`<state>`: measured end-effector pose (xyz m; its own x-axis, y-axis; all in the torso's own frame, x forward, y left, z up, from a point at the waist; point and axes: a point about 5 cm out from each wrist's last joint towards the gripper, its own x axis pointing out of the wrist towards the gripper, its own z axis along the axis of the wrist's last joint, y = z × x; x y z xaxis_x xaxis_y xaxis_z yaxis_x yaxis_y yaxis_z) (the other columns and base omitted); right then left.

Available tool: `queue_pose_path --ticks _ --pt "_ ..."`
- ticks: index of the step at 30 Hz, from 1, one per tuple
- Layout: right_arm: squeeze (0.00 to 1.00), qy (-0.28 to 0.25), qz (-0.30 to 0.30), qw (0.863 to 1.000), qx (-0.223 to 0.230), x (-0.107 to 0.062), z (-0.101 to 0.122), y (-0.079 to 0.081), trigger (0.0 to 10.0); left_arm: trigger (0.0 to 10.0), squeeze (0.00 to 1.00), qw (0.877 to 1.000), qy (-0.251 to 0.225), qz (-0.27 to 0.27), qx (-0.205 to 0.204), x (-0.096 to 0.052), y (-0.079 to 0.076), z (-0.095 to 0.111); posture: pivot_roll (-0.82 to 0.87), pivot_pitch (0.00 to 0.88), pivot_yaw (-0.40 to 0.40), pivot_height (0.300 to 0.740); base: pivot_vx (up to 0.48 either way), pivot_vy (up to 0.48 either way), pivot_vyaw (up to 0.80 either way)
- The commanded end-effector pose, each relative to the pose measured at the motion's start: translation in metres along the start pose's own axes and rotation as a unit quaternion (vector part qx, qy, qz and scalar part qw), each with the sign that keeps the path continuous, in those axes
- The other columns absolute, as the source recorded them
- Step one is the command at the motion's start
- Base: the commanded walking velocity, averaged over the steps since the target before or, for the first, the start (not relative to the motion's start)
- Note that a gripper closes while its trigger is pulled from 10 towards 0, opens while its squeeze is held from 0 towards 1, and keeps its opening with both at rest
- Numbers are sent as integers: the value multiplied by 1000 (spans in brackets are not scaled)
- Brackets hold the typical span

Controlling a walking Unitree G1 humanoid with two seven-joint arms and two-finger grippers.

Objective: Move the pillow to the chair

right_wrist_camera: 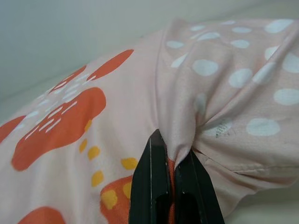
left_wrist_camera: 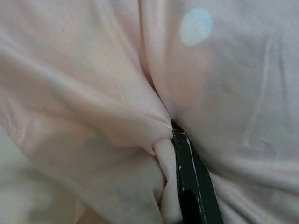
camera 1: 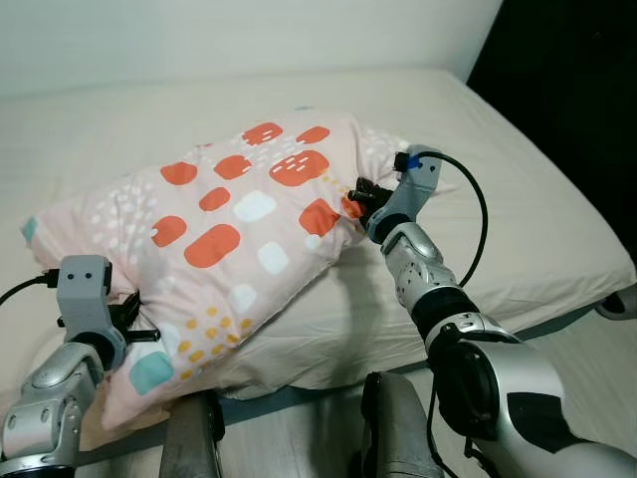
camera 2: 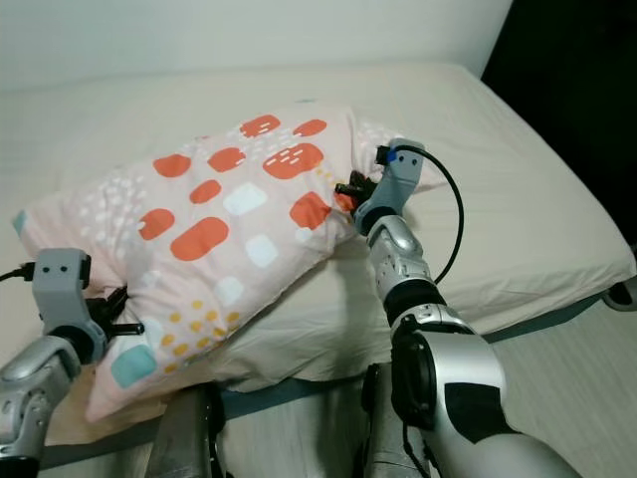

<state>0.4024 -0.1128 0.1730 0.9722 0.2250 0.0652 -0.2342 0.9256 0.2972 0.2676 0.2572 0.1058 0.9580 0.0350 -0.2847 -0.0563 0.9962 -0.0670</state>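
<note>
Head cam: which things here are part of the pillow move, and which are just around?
Part of the job:
- pillow, pink with orange patches, lying on the bed
- left pincer, shut on a fold at the pillow's near end
- right pincer, shut on a fold at its far side

Just around:
- bed, beige sheet
- wall
- floor
</note>
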Motion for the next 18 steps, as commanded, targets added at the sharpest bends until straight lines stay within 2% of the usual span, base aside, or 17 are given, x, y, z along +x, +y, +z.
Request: queue_pose_path --ticks 1,6,7,9,11,12,13,17,18 --pt "0 -4 37 999 -25 -1 -5 11 0 10000 0 1000 13 -19 -15 5 -18 -9 52 55 -104 533 0 0 0" --pt "0 -36 87 995 -45 -7 -6 27 0 10000 0 998 -24 -30 -46 17 -42 2 46 32 -115 533 0 0 0" --pt "0 -36 87 995 -45 -7 -6 27 0 10000 0 998 -24 -30 -46 17 -42 2 46 32 -115 533 0 0 0" --pt "0 -40 93 993 -54 -11 -9 30 0 10000 0 998 -36 -33 -47 21 -54 6 47 29 -117 533 0 0 0" --pt "0 -40 93 993 -56 -12 -10 30 0 10000 0 998 -38 -34 -47 22 -57 7 46 27 -118 533 0 0 0" --pt "0 -40 88 992 -76 -14 -12 29 4196 10000 0 997 -37 -32 -53 24 -62 6 43 23 -117 533 0 0 0" --pt "0 -40 79 992 -85 -16 -14 27 9882 10000 0 997 -32 -29 -67 25 -67 4 40 25 -116 533 0 0 0" --pt "0 -41 73 992 -91 -18 -15 26 9882 10000 0 996 -29 -26 -76 26 -71 4 40 25 -116 533 0 0 0" --pt "0 -16 77 990 -118 -23 -24 24 10000 10000 0 997 -38 -21 -66 28 -81 5 40 20 -120 533 0 0 0"
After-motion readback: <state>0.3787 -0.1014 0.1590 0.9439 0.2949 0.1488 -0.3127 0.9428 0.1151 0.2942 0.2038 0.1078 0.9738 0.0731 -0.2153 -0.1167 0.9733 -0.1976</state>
